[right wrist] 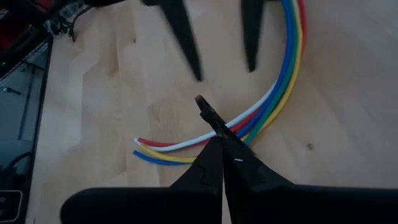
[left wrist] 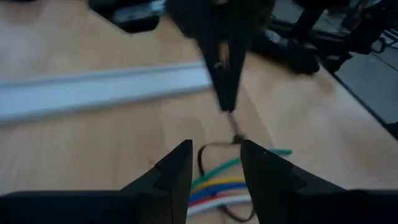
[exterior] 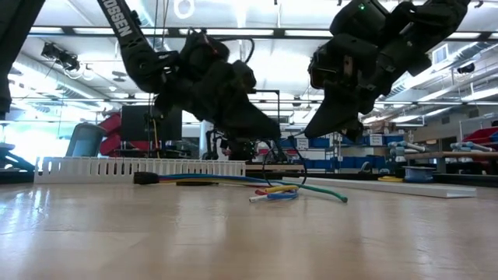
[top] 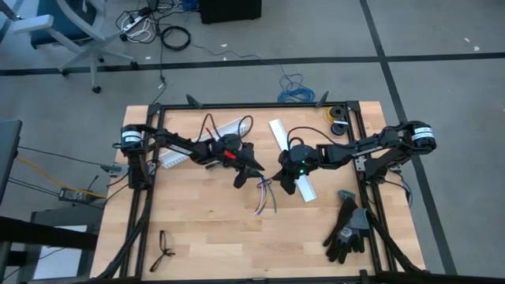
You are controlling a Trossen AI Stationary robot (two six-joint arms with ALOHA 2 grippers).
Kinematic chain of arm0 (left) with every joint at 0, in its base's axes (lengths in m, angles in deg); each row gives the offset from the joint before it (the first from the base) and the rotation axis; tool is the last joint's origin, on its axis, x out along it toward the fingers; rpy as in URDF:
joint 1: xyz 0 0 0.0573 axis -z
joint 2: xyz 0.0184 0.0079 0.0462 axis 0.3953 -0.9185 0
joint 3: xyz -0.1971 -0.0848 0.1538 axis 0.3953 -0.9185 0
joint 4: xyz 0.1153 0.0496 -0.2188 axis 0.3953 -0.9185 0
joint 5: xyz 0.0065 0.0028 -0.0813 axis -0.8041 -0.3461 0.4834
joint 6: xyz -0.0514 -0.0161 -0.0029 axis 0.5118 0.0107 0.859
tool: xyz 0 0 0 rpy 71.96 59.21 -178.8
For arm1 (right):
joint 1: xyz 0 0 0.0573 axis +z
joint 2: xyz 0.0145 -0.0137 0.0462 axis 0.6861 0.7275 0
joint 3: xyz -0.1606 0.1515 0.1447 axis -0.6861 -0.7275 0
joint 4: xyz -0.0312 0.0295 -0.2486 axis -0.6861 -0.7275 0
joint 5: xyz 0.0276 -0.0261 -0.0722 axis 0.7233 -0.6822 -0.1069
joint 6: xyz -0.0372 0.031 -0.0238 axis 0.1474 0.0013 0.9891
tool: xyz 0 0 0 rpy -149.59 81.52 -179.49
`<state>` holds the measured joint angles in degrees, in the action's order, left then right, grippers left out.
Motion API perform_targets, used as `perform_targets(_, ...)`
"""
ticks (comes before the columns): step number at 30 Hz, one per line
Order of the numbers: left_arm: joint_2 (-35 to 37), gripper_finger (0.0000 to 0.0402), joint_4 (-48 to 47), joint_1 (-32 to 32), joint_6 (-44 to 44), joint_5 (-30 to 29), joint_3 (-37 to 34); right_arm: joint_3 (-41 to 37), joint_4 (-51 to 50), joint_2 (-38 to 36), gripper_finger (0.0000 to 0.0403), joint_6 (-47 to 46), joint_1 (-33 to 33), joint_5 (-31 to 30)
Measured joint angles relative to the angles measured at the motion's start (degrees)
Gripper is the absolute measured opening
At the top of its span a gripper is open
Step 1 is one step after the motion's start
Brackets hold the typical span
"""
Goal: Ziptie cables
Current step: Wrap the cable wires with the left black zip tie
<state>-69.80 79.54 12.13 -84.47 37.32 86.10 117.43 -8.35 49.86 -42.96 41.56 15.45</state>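
The cables (top: 265, 199) lie on the wooden table at its middle. They are red, blue, yellow, green and white wires (right wrist: 273, 102), with a dark sheath (exterior: 145, 178) at one end. A thin black zip tie (exterior: 268, 165) loops around them. My right gripper (right wrist: 219, 142) comes from the table's right and is shut on the tie. My left gripper (left wrist: 214, 152) comes from the left. It hovers open over the cables, which show between its fingers, just left of the right gripper (top: 278, 180). My right gripper pinches the zip tie's free tail (right wrist: 209, 116) between its shut fingertips. The fingers slant down from the table's right side. The tail runs up from a loop (left wrist: 203, 157) that goes around the cables, which rest on the table.
One smooth white strip lies under the right arm, a white slotted channel at the far left. Black gloves (top: 347, 230) lie at the near right, two black strips (top: 163, 251) at the near left, and tape rolls (top: 338, 118) at the far right corner.
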Motion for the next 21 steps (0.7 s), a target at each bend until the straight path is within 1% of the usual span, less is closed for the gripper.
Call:
perform_targets(3, 0.1, 0.0141, 1.1, 0.3, -0.7, 0.6, 1.1, 0.0, 0.1, 0.0, 0.0000, 0.0, -0.5, 0.0)
perform_targets(11, 0.1, 0.0140, -0.5, 0.7, 0.7, 1.7, 2.2, 0.0, 0.2, 0.0, 0.0000, 0.5, -1.0, -0.2)
perform_targets(17, 0.1, 0.0140, -2.7, 0.7, 0.8, 1.5, 2.2, 0.0, 0.5, 0.0, 0.0000, 1.5, -1.0, 0.1)
perform_targets(21, 0.1, 0.0140, -1.9, 0.7, 0.8, 1.1, 2.2, 0.0, 1.8, 0.0, 0.0000, 1.5, -1.0, 0.5)
